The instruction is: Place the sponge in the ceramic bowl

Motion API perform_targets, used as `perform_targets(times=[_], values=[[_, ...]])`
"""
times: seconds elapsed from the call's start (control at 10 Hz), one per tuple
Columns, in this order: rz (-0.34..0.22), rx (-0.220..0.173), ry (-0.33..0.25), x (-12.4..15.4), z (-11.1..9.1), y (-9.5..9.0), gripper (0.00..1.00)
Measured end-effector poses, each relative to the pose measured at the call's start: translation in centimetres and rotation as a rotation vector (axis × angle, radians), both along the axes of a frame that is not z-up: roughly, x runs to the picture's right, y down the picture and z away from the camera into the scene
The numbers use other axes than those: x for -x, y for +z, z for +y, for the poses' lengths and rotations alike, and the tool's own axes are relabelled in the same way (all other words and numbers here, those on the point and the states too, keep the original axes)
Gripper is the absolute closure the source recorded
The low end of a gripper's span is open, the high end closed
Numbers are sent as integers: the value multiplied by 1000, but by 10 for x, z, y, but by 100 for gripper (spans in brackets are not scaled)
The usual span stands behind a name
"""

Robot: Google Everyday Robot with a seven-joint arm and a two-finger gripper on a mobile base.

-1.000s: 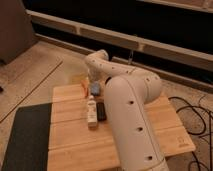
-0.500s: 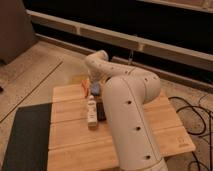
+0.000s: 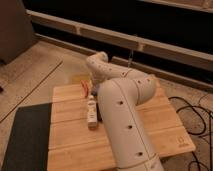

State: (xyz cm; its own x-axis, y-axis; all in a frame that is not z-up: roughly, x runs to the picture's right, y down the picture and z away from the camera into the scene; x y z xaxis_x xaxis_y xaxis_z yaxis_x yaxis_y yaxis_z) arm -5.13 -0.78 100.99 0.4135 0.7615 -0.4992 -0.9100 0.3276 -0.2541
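Observation:
A white bottle (image 3: 91, 113) lies lengthwise on the wooden table (image 3: 70, 142), left of the big white arm. A black bar (image 3: 99, 113) lies along its right side. My gripper (image 3: 93, 93) hangs from the bent wrist just behind the bottle's far end, close above the table. A thin orange-red piece (image 3: 85, 88) sits just left of the gripper. The ceramic bowl is out of view, possibly hidden behind the arm.
The white arm (image 3: 122, 120) covers the middle and right of the table. A dark mat (image 3: 25, 137) lies on the floor to the left. Black cables (image 3: 192, 112) trail on the floor at the right. A dark wall with ledges runs behind.
The wrist and gripper have sunk slightly toward the far end of the bottle. The bottle, black bar and orange-red piece have not moved.

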Motion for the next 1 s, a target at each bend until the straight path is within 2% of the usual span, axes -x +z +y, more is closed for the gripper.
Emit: perform_targets(times=[0.5,0.6,0.8,1.0], values=[[-14,-18,-33,9,-8,4,94],[-17,-29,-31,9,-12,3,97],[-29,-83,-16,12,-35,-3,97],[-39,-162,-17,15,-68,-19,97]])
